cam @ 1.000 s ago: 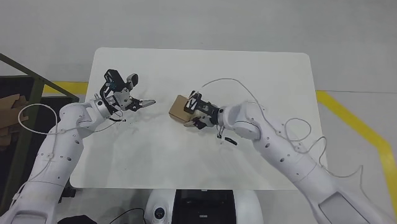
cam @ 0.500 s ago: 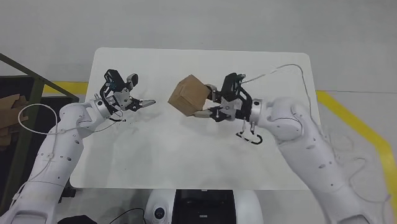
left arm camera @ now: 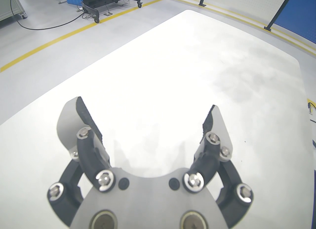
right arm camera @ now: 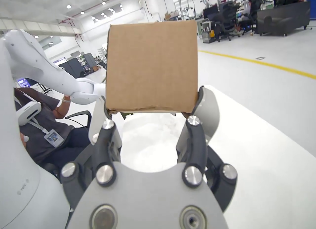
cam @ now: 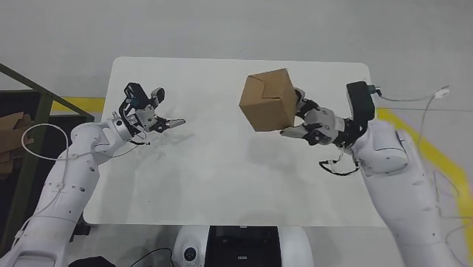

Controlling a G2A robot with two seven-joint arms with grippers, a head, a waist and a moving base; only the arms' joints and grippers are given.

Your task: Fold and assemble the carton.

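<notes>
The brown carton (cam: pixel 269 99) is folded into a closed cube and held up off the white table (cam: pixel 222 186), right of centre. My right gripper (cam: pixel 293 119) is shut on the carton's edge; in the right wrist view the carton (right arm camera: pixel 151 67) sits between the two fingers (right arm camera: pixel 206 109), one flat face toward the camera. My left gripper (cam: pixel 174 123) rests over the left part of the table, open with nothing between its fingers. In the left wrist view the left gripper (left arm camera: pixel 145 116) stands wide apart over bare table.
The table's rounded far edge (left arm camera: pixel 187 11) lies ahead of the left gripper. A loose cable (cam: pixel 425 97) hangs by the right arm. Yellow floor tape (cam: pixel 421 149) runs past the table's right side.
My right gripper has lifted the carton off the table and carried it up and to the right, turning it over. The left arm has kept still.
</notes>
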